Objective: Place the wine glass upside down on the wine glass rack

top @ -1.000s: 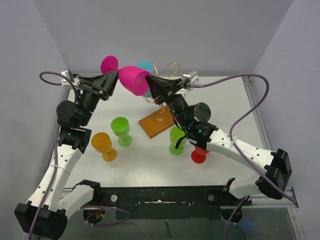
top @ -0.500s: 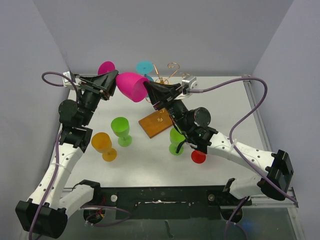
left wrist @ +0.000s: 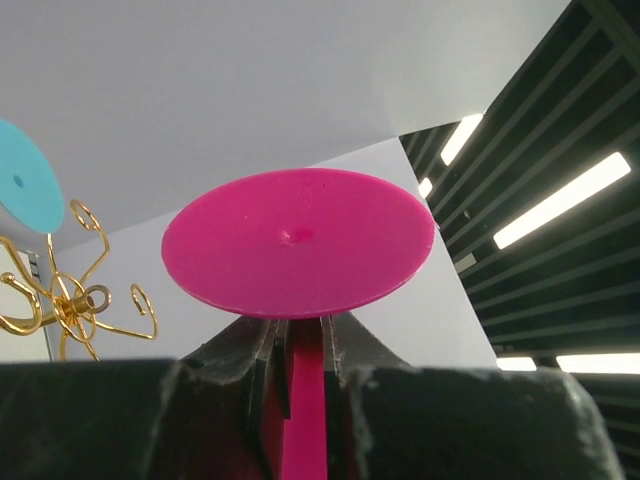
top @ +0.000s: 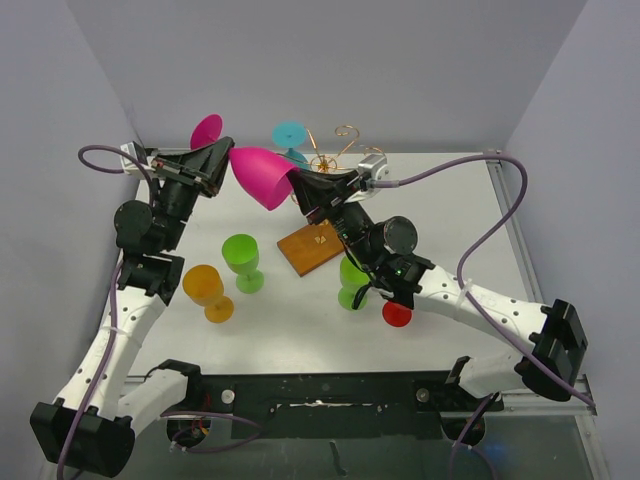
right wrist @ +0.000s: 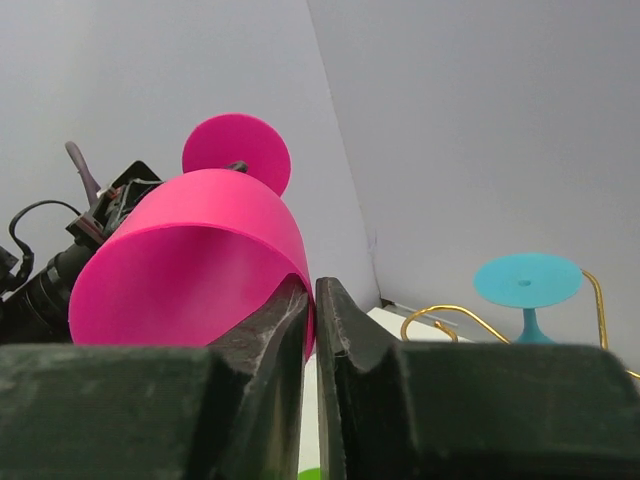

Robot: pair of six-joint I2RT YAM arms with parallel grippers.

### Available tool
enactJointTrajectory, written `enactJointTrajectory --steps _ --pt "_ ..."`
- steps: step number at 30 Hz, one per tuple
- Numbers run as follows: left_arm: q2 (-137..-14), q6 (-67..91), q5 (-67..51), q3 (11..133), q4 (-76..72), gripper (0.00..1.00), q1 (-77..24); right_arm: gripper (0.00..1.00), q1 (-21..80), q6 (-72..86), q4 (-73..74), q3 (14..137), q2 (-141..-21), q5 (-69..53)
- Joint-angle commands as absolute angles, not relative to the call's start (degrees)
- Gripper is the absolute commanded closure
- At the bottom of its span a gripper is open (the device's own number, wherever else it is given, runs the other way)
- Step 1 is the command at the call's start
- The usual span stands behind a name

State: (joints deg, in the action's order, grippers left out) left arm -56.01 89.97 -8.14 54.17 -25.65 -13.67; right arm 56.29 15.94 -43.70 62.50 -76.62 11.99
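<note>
The magenta plastic wine glass [top: 258, 177] is up in the air over the back-left part of the white table [top: 450, 200], held by both arms and tilted: round foot toward back-left, open bowl mouth toward front-right. The L gripper [top: 226, 150] is clamped on the stem just below the foot. In the L wrist view its fingers [left wrist: 240, 350] squeeze the pink stem, w/ the flat foot disc right above them. The R gripper [top: 293, 181] is closed narrow on the bowl's rim. In the R wrist view the bowl wall goes in between the two fingers [right wrist: 350, 340]. The glass is just left of, and apart from, the thin gold wire rack w/ curled scroll arms [top: 325, 160], which stands on a flat rectangular brown wooden base [top: 315, 247] around mid-table. A teal wine glass [top: 290, 134] hangs upside down on the rack, foot on top. Upright on the table's left side are a lime-green wine glass [top: 240, 262] and an orange wine glass [top: 207, 292], near each other and beside the L arm. A second green glass [top: 352, 282] and a red glass [top: 397, 314] sit just right of the wooden base, both partly hidden under the R arm, so can't tell how the red one stands.
</note>
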Motion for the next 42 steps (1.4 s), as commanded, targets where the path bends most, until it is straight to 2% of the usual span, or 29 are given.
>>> enactJointTrajectory --steps 1,7,10,13,19,26,34,42 --pt "-56.72 83.15 -9.08 57.8 -25.66 1.0 -13.86 0.87 57.35 16.85 -46.91 63.19 -73.45 11.58" --pt "-57.29 75.41 -10.43 61.08 -23.6 1.0 -13.72 0.68 57.36 17.42 -43.08 62.53 -71.28 16.8" --pt "-57.48 66.41 -11.77 64.87 -18.36 1.0 -13.62 0.52 57.18 18.35 -38.99 61.42 -69.08 21.86" --pt "-57.32 56.48 -12.0 67.93 -12.37 1.0 -13.53 0.46 56.11 20.22 -32.31 61.21 -66.4 24.17" --pt "-56.42 36.12 -13.44 70.21 -4.56 1.0 -13.39 0.41 53.67 25.06 -21.8 65.05 -63.56 19.09" --pt "-57.1 19.42 -20.12 71.56 -0.99 1.0 -13.45 0.38 53.53 28.33 -10.65 77.3 -67.26 11.53" --pt "-53.99 11.51 -31.89 64.27 -10.65 1.0 -13.74 0.34 53.09 35.44 0.22 93.13 -77.69 2.89" --pt "-51.05 3.79 -32.69 60.97 -11.35 1.0 -14.03 0.35 52.81 41.74 3.36 100.38 -85.06 -4.52"
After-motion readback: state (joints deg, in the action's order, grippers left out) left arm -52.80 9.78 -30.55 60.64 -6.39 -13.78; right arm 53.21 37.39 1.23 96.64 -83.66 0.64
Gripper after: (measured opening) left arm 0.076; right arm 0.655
